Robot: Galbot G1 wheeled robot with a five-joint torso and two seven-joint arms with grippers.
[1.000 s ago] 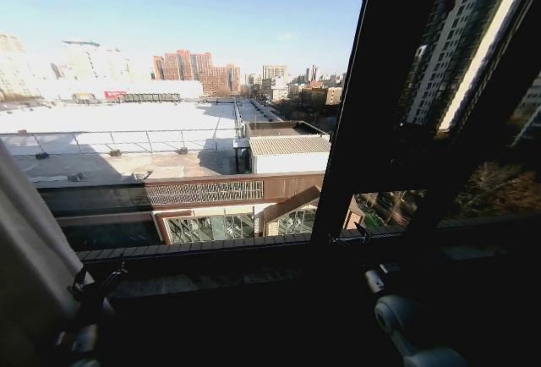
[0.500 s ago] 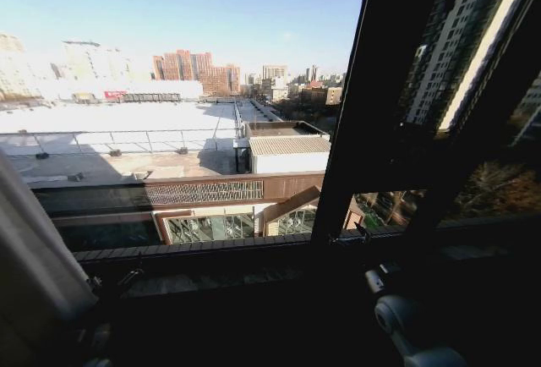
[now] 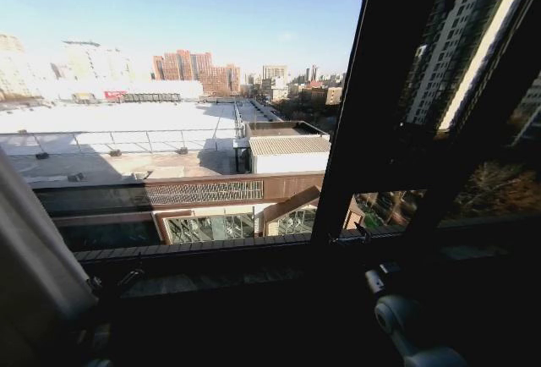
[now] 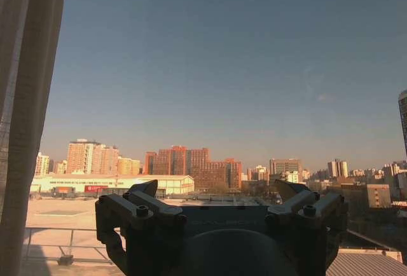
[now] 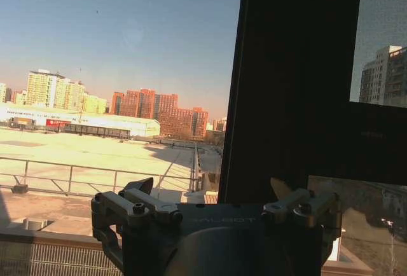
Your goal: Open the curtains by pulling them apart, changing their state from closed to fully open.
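Fingers [image 4: 147, 189] of the left gripper [image 4: 216, 190] stand spread apart with nothing between them, seen in the left wrist view against open sky and skyline. Just beside this gripper, one panel of the curtains [image 4: 25, 98] hangs gathered in cream-white vertical pleats, apart from the fingers. In the head view the same sheer panel [image 3: 34, 257] is bunched at the window's lower left corner, leaving the pane beside it bare, and the left gripper [image 3: 110, 287] sits low in shadow just beside the fabric's edge.

The right gripper [image 5: 213, 190] is likewise released, its two fingers [image 5: 141, 186] splayed and empty in front of the dark window frame post [image 5: 289, 79]. Faint raised lettering on each gripper body seems to read "GALBOT", though it is too dim to be sure. In the head view the right gripper [image 3: 382, 276] rests low near the sill [image 3: 211, 249], under the frame post [image 3: 372, 105] that divides the window [image 3: 186, 62] into two panes; in that view its fingers are too dark to judge.

Beyond the glass lie a broad pale rooftop [image 3: 118, 122] with a railing, a cluster of red-brick towers [image 3: 196, 69], and a red sign [image 3: 115, 95] on a low building whose writing cannot be read.
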